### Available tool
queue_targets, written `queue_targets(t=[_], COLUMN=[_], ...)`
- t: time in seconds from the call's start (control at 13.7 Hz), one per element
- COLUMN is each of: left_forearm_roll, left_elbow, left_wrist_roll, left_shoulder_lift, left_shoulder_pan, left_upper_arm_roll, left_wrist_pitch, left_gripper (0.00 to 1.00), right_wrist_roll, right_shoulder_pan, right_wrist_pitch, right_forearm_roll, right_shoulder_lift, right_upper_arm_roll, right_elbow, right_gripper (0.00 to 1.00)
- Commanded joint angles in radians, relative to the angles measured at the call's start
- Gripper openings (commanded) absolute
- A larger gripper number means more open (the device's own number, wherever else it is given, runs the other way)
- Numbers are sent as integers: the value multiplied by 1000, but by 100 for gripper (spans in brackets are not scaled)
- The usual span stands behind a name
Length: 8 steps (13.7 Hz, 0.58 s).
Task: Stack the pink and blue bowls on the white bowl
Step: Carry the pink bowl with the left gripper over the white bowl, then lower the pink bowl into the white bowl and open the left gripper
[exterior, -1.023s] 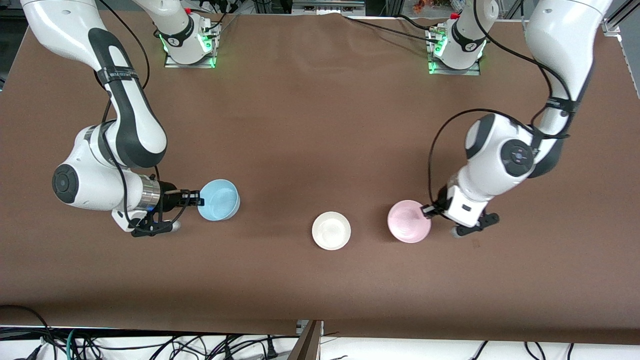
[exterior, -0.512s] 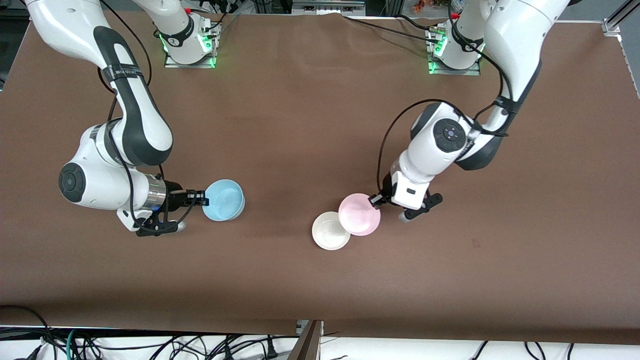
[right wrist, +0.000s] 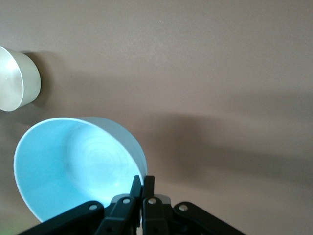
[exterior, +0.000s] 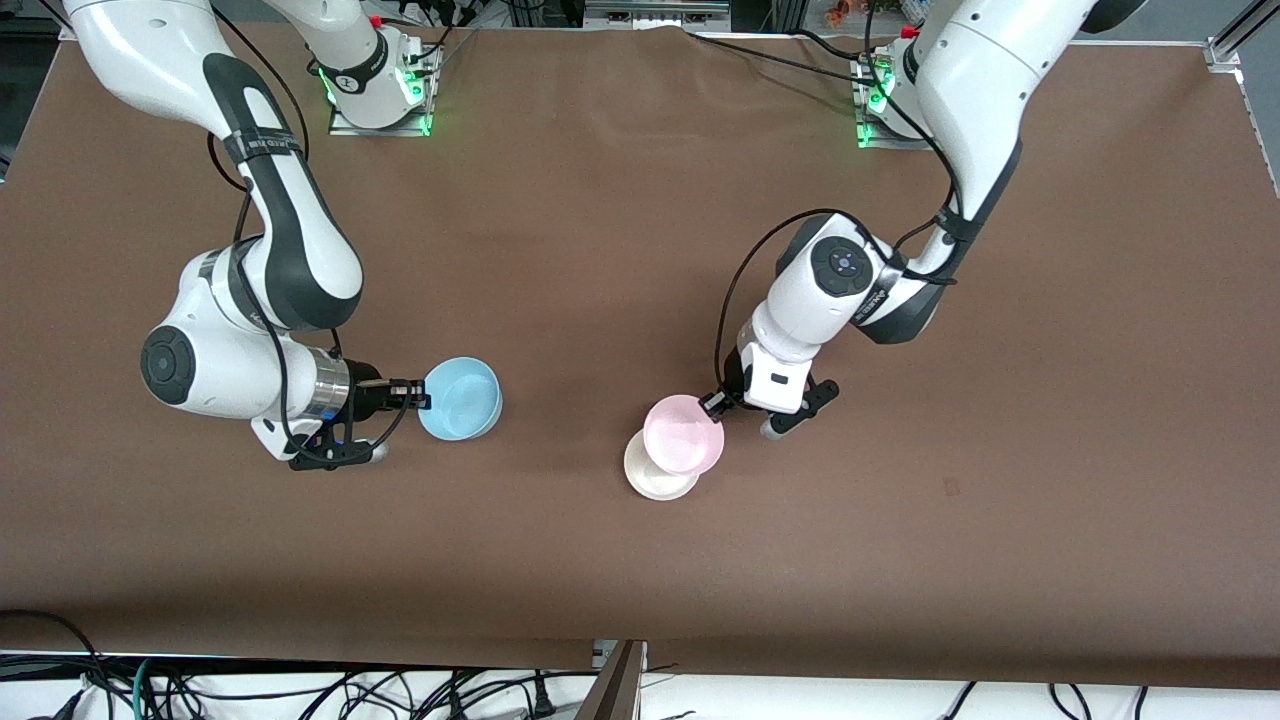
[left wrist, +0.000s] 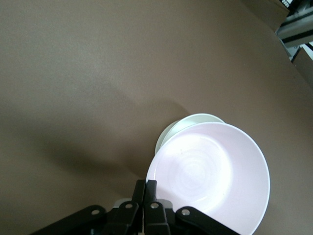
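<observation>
Nearest the front camera, at mid-table, the white bowl (exterior: 655,475) is seen resting on the brown table (exterior: 600,250), largely overlapped by the pink bowl (exterior: 683,433). The pink bowl is held aloft over the white bowl, offset toward the left arm's end, so that only a crescent of white rim is exposed; in the left wrist view the same crescent of the white bowl (left wrist: 188,125) is shown under the pink bowl (left wrist: 210,174). The left gripper (exterior: 716,403) is positioned over the table just beside the white bowl, its fingers pinched narrowly on the pink bowl's rim, as is confirmed by the left wrist view (left wrist: 145,193). The pink bowl is judged not yet seated: it is neither centred on nor resting in the white bowl, and it is not released.

Toward the right arm's end, the blue bowl (exterior: 460,398) is carried above the table, well apart from the white bowl. The right gripper (exterior: 418,400) is clamped narrowly on its rim; in the right wrist view the fingers (right wrist: 139,188) are seen closed across the wall of the blue bowl (right wrist: 73,169), with the white bowl (right wrist: 17,81) visible farther off.

Progress is judged as follows: both coloured bowls are grasped and lifted; neither is stacked. Centring, lowering and release of the pink bowl remain, then transport and nesting of the blue bowl on top.
</observation>
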Motion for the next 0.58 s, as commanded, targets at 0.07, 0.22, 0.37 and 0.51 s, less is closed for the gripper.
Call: queue_targets(t=[0.07,0.22,0.37,0.51], left_forearm_roll=[15,15,17,17], left_elbow=[81,84,106,135], left_wrist_roll=[-64,-73,-73,-73], left_shoulder_lift=[35,41,55,79], left_shoulder_pan=[-71,-71,-71,-74], left_upper_arm_roll=[59,59,60,62], left_wrist_pitch=[-1,-1,-1,-1], left_gripper=[0,0,0,0], right_wrist_roll=[36,38,39,53], right_shoulder_pan=[11,12,12,15], right_wrist_pitch=[-5,-7,-5,-5], right_forearm_roll=[14,14,14,14], right_shoulder_lift=[14,14,13,13], right_upper_arm_roll=[2,2,2,4], right_elbow=[34,34,34,35], right_gripper=[0,0,0,0])
